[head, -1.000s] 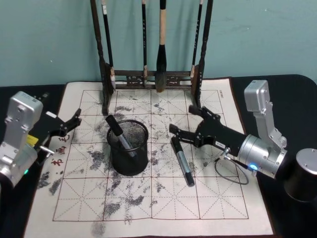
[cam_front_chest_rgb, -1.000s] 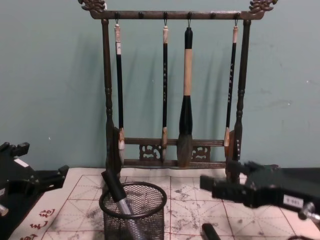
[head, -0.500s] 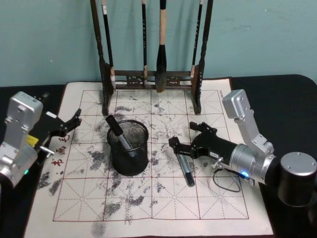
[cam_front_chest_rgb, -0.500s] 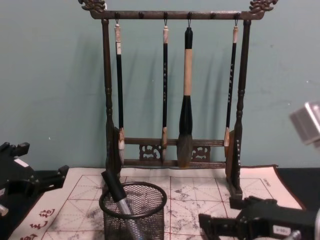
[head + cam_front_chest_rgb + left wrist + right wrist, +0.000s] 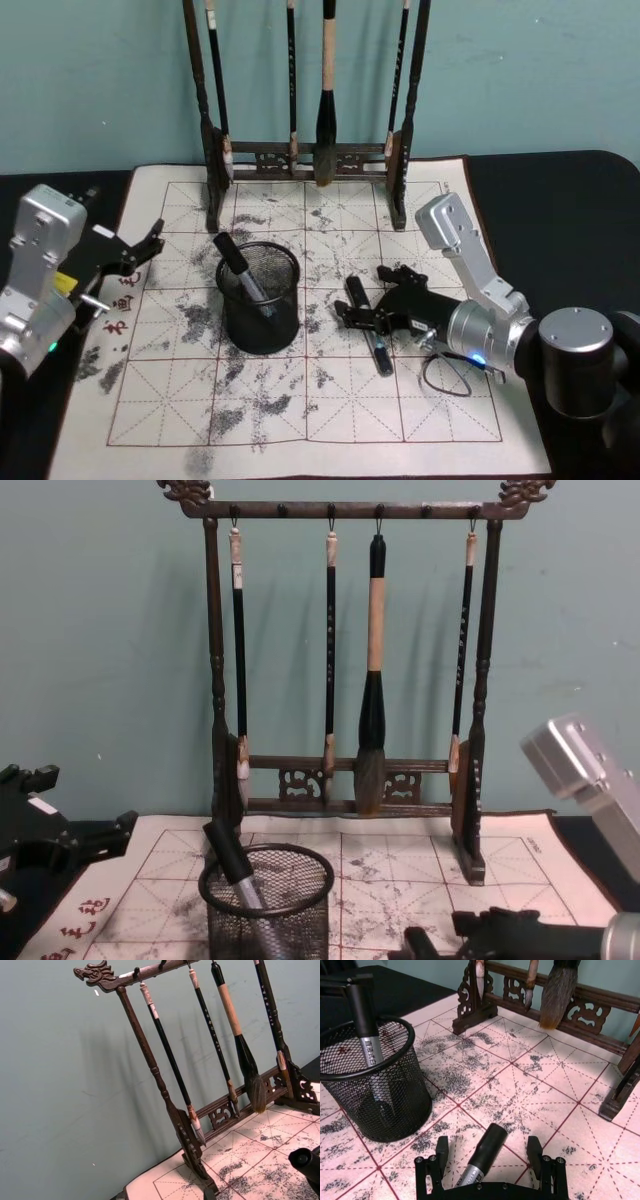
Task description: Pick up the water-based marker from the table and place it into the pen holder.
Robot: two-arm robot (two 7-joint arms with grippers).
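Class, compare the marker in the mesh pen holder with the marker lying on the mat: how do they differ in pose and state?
In the pen holder, the first marker leans tilted, cap up; the second marker lies flat on the mat. No tool touches the first marker; the open right tool straddles the second marker. The left tool idles at the mat's left edge. Both have black caps and grey barrels.
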